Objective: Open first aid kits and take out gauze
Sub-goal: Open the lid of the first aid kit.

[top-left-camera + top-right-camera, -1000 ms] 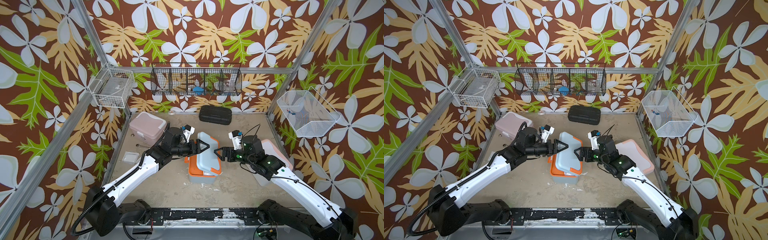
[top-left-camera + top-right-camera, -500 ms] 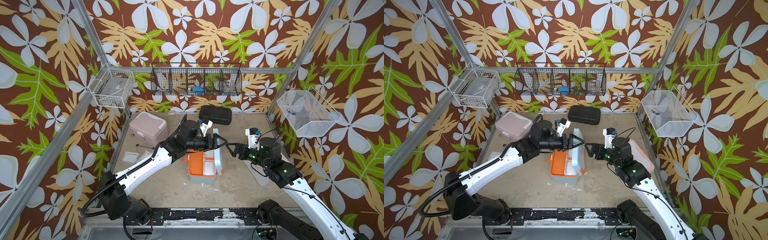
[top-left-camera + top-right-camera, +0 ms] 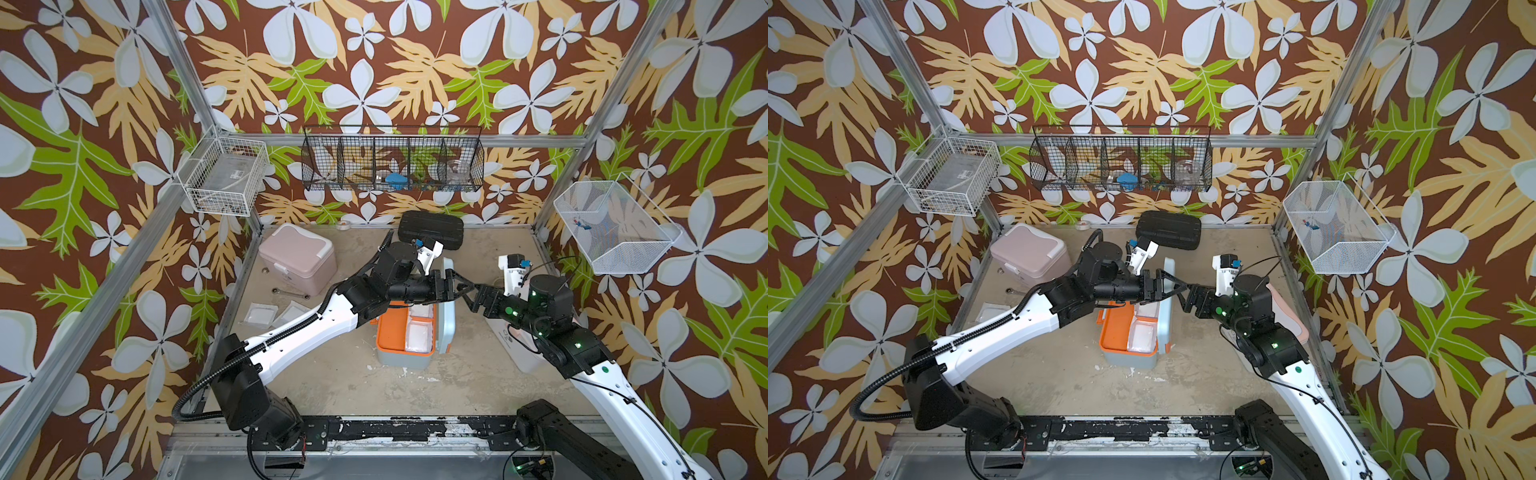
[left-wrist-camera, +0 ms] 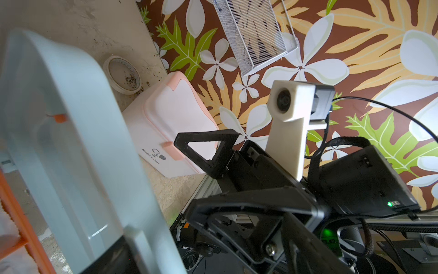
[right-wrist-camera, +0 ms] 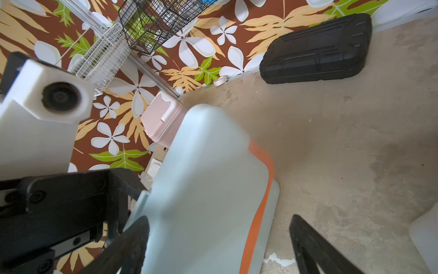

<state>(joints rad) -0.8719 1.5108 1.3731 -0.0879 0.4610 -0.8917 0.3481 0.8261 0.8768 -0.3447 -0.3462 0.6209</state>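
Lid position decides the next reach. The light blue boxy plastic first aid kit with orange trim [image 3: 402,360] sits mid-worktop, its long axis running from front edge to rear edge. Its light blue lid [image 3: 448,309] stands on edge along the side nearer the worktop's right edge. The orange inner tray [image 3: 392,336] lies exposed, with a flat square white gauze pad in a clear packet [image 3: 417,338] in the compartment just beside the upright lid.

The left gripper [image 3: 464,289] reaches over the tray to the lid's top edge, fingers spread wide and gripping nothing. In the left wrist view the lid [image 4: 71,142] seems to stand between them, contact unclear. The right gripper [image 3: 478,300], spread as wide and empty, hovers off the outer face of the lid [image 5: 208,178], so the lid walls it off from the gauze. The pad lies below the left fingers and back towards that wrist, so I judge the left arm the nearer one.

Two more gauze packets [image 3: 261,312] lie near the left edge. The dusty pink kit with white trim [image 3: 297,259], rear left corner, and the white kit with peach trim [image 4: 170,123], right edge, are shut.
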